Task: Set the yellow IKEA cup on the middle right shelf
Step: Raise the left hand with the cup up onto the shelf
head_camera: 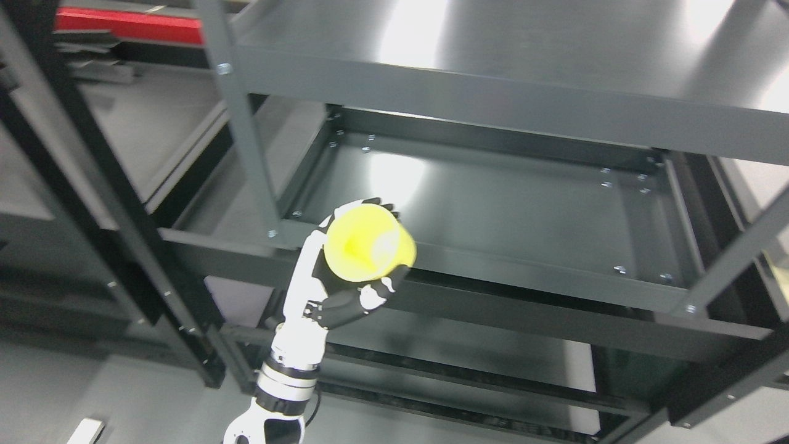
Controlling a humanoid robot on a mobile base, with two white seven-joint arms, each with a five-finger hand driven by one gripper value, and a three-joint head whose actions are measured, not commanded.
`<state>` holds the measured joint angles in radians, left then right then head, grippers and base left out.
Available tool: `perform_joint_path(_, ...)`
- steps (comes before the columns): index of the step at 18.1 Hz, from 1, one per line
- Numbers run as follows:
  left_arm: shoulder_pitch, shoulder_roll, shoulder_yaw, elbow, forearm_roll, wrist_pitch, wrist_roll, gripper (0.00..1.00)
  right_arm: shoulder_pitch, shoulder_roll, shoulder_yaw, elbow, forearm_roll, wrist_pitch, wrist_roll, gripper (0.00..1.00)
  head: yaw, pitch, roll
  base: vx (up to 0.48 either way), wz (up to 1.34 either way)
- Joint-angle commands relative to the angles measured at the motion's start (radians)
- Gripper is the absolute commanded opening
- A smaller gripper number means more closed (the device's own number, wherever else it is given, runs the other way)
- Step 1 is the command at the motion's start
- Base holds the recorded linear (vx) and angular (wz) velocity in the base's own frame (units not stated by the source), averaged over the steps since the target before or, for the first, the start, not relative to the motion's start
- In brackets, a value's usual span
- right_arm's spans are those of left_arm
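1 yellow cup (368,243) sits gripped in the left hand (345,271).

I see my left arm rising from the bottom edge, white forearm with black-jointed wrist angled up and slightly right. My white-and-black left hand (345,271) has its fingers (370,296) curled closed in a grasp, thumb side seemingly underneath.

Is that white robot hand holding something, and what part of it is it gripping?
Yes: the left hand holds a yellow cup, fingers wrapped around its side wall, the open mouth facing the camera, just in front of the shelf.
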<state>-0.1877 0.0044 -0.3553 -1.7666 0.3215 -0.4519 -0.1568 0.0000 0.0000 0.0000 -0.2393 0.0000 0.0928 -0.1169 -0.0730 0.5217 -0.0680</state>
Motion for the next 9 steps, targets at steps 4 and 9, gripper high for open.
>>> perform_joint_path(4,-0.309,0.095,-0.27,-0.008,0.001,-0.143,-0.023,0.02,0.014,-0.017,0.017,0.0,-0.025,0.001,0.0,0.99,0.0,0.0,0.0,0.058,-0.2)
perform_joint_path(9,-0.602,0.014,-0.361,-0.008,0.028,-0.084,-0.004,0.0,0.014,-0.017,0.017,0.0,-0.025,0.001,0.0,0.99,0.0,0.0,0.0,0.043,-0.03)
